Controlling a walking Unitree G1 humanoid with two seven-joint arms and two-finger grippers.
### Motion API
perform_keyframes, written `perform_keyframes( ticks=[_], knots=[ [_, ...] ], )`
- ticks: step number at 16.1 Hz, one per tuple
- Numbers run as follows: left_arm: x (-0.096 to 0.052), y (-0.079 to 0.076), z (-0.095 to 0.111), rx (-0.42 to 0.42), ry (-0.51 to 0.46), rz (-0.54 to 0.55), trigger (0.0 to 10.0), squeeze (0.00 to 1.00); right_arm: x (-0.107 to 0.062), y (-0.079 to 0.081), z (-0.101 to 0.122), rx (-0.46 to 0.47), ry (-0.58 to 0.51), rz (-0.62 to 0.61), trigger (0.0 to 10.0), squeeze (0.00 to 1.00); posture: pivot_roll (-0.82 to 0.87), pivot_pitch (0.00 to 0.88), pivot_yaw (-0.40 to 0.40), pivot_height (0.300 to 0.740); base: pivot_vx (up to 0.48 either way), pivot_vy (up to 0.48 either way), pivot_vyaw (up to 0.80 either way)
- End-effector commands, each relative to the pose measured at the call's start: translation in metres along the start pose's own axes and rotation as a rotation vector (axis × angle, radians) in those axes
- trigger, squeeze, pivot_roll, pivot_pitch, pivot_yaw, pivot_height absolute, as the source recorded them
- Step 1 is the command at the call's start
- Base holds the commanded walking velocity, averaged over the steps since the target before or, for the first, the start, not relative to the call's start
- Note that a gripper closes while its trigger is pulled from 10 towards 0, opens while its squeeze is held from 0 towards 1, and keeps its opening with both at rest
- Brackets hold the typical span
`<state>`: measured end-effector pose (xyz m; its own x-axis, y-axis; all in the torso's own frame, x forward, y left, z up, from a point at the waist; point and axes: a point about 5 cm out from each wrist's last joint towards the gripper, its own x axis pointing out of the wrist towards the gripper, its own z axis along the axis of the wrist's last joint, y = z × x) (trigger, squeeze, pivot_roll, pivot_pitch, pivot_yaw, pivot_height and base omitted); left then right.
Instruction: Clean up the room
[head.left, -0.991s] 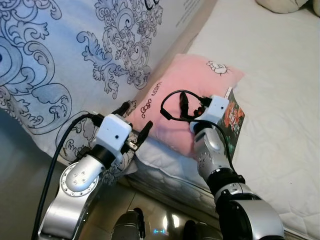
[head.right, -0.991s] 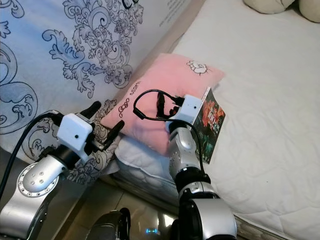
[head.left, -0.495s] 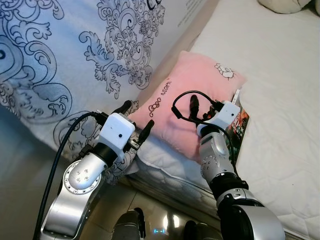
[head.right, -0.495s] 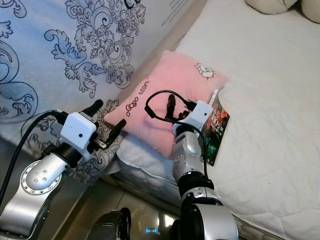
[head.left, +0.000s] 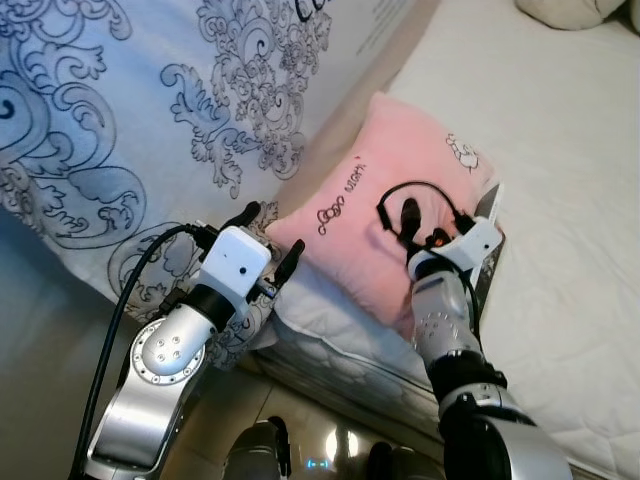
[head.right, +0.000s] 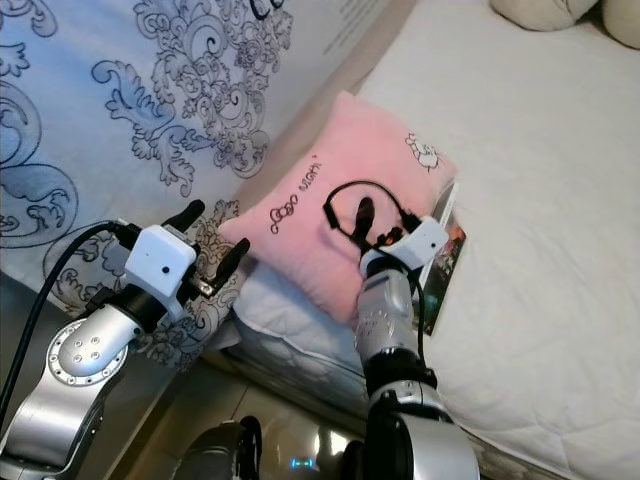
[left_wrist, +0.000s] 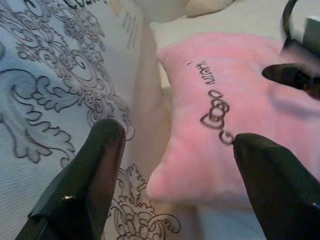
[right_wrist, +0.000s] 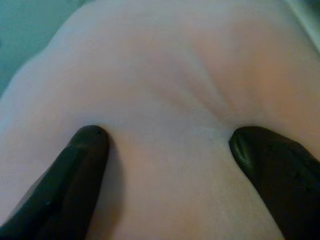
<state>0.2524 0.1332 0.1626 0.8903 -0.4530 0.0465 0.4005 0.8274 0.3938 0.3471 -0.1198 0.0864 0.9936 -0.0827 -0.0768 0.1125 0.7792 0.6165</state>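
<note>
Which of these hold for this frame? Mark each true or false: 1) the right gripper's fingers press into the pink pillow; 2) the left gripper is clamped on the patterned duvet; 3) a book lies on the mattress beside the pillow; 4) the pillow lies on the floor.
1) True. The right gripper has its open fingers sunk into the pink pillow.
2) False. The left gripper is open and holds nothing; it hovers by the patterned duvet and the pillow's corner.
3) True. A book lies on the mattress against the pillow's edge.
4) False. The pillow lies on the mattress edge.
</note>
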Motion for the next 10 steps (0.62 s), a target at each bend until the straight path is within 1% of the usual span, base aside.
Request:
perform_keyframes(
  ticks=[1,2,3,5,7,8,10],
  knots=[
    [0.001,-0.002,-0.001,0.006,0.000,-0.003,10.0,0.00,-0.010,-0.007,-0.022,-0.078,0.098,-0.024,10.0,0.25,0.20,0.202,0.020,0.740,0.000,0.000,0.00],
    [0.002,-0.002,-0.001,0.013,0.003,0.004,10.0,0.00,-0.010,0.009,-0.019,-0.299,0.057,0.112,10.0,0.25,0.19,0.199,0.017,0.740,0.000,0.000,0.00],
    [0.004,-0.001,-0.003,0.015,0.006,0.013,10.0,0.00,-0.011,0.018,-0.017,-0.393,0.024,0.182,10.0,0.26,0.19,0.192,0.012,0.740,0.000,0.000,0.00],
    [0.005,-0.001,-0.003,0.018,0.001,0.021,10.0,0.00,-0.010,0.015,-0.016,-0.401,0.019,0.166,10.0,0.25,0.19,0.189,0.010,0.740,0.000,0.000,0.00],
    [0.006,0.000,-0.003,0.021,0.000,0.027,10.0,0.00,-0.012,0.017,-0.016,-0.433,0.013,0.187,10.0,0.25,0.19,0.185,0.007,0.740,0.000,0.000,0.00],
    [0.007,0.001,-0.004,0.025,0.002,0.036,10.0,0.00,-0.013,0.020,-0.014,-0.459,-0.021,0.202,10.0,0.25,0.18,0.180,0.005,0.740,0.000,0.000,0.00],
    [0.012,0.004,-0.005,0.061,0.000,0.055,10.0,0.00,-0.014,0.023,-0.005,-0.476,-0.084,0.211,10.0,0.25,0.17,0.162,-0.001,0.740,0.000,0.000,0.00]
  ],
)
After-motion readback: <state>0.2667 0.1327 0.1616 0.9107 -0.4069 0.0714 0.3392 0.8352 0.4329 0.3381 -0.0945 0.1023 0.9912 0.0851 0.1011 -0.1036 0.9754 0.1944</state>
